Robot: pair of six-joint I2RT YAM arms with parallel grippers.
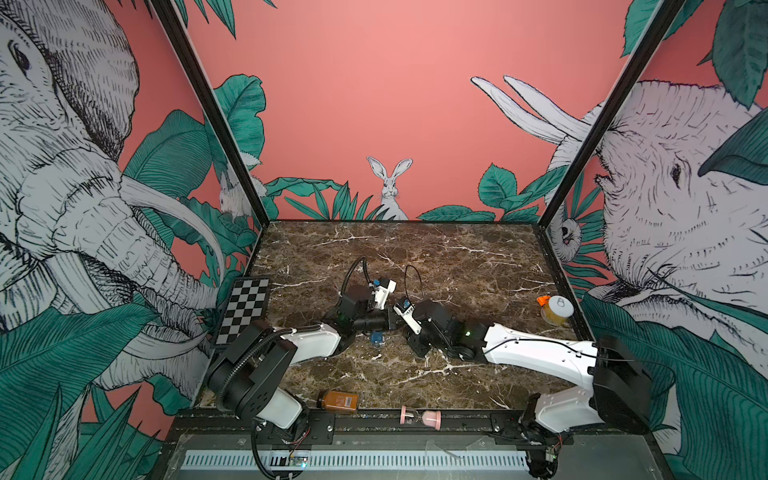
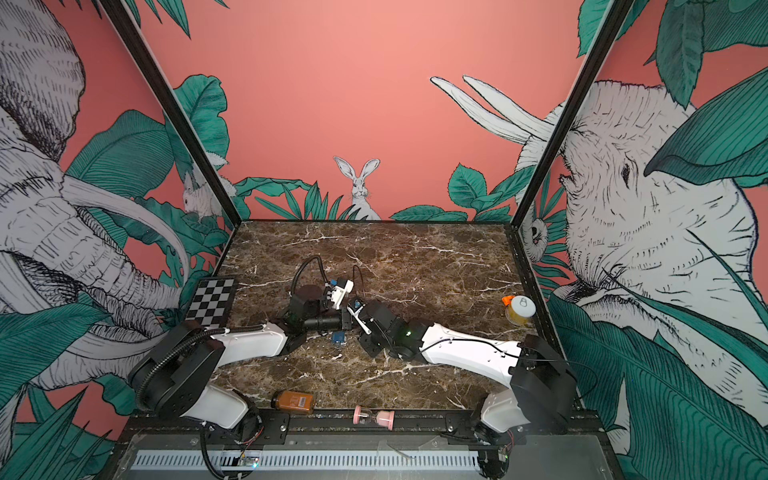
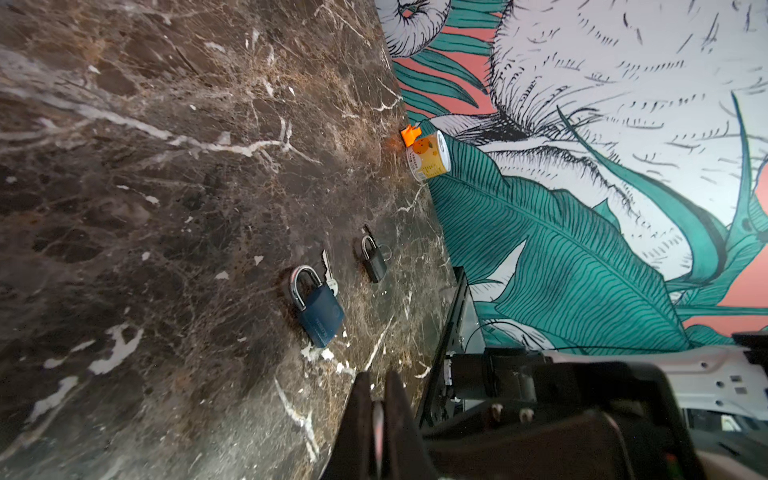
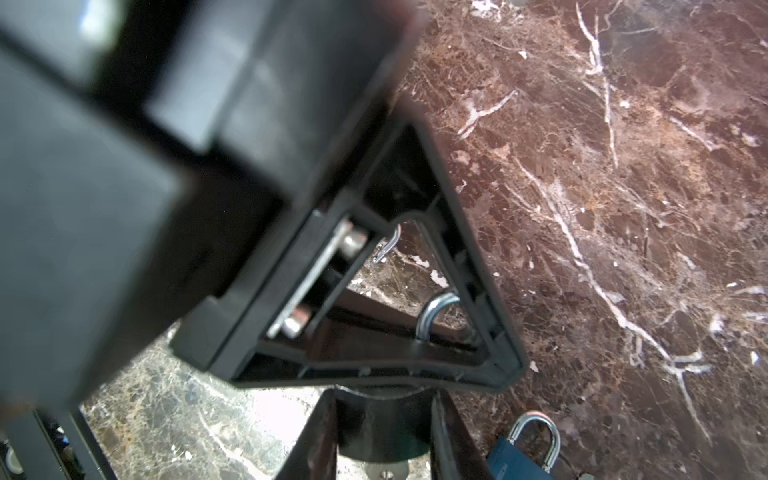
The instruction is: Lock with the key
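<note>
The left gripper (image 3: 376, 376) is clenched tight, perhaps on a thin pale strip, but I cannot tell what this is. The right gripper (image 4: 384, 395) stands with jaws apart around a dark round thing that I cannot name. The blue padlock (image 3: 318, 309) lies flat on the table (image 3: 145, 187), with a key (image 3: 328, 268) just beside its shackle and a dark padlock (image 3: 374, 262) near, beyond that key. I think the key must meet the keyhole straight, with the padlock body held firm during the turn.
</note>
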